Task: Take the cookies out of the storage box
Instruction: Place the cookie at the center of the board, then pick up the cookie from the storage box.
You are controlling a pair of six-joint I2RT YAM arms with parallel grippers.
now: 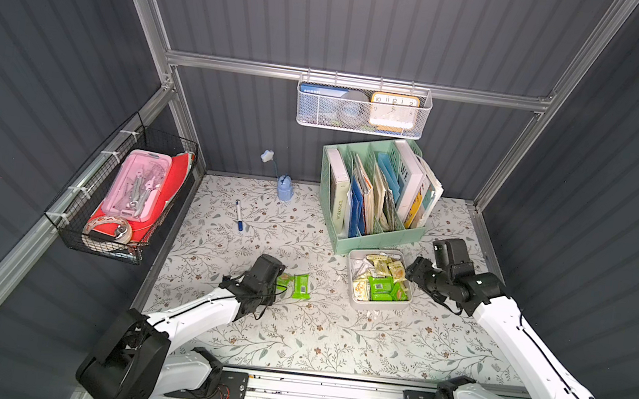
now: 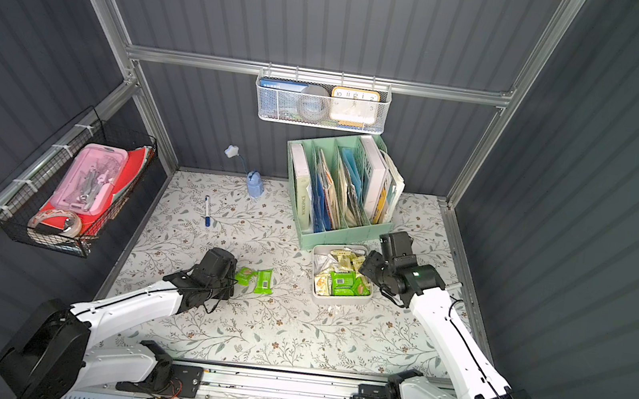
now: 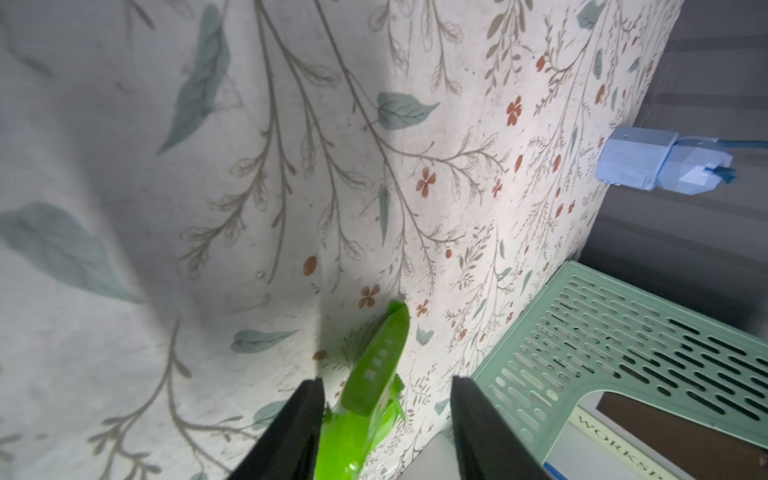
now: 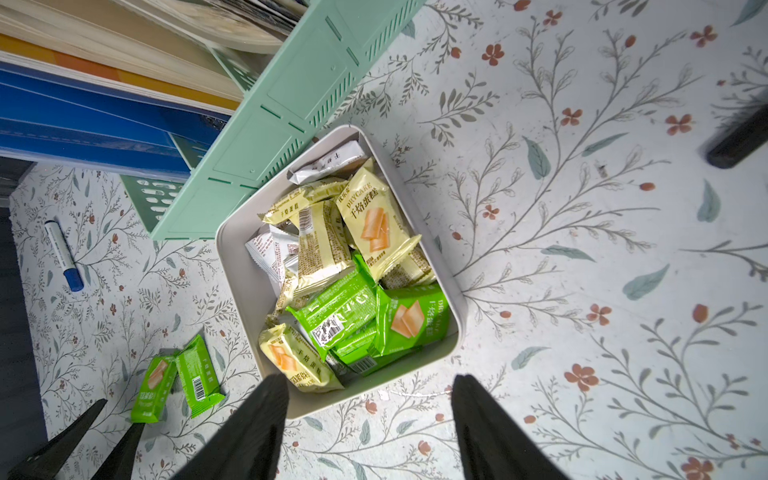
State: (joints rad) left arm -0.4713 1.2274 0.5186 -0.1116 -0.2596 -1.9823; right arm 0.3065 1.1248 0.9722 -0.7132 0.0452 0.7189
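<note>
**A:** Storage box (image 4: 239,299), position?

**B:** On the desk (image 1: 292,331), right of centre, close against the front of the mint file organiser (image 1: 379,243). Cannot tell whether they touch.

**A:** Cookies?

**B:** Most of the cookies (image 4: 340,266) are heaped inside the box. Pale yellow and whitish packets lie at the organiser end, bright green ones at the other. Two are out on the desk, well apart from the box, toward the left arm. One green packet (image 1: 301,286) lies flat, barcode up. The second green packet (image 1: 284,280) is right beside it, on the left tool's side, and they look to be touching.

**A:** Left tool?

**B:** Left tool (image 3: 386,380) is low over the desk, fingers apart. In the left wrist view the second green packet stands between them, close against one finger with a clear gap to the other. Nothing is clamped.

**A:** Right tool?

**B:** Right tool (image 4: 369,376) has its fingers spread and is empty. It hovers over the box's edge on the right arm's side. In the right wrist view the green cookies lie just past its fingertips, no contact.

**A:** Anything else?

**B:** A blue-capped pen (image 1: 239,215) lies on the desk, far from both tools.
</note>
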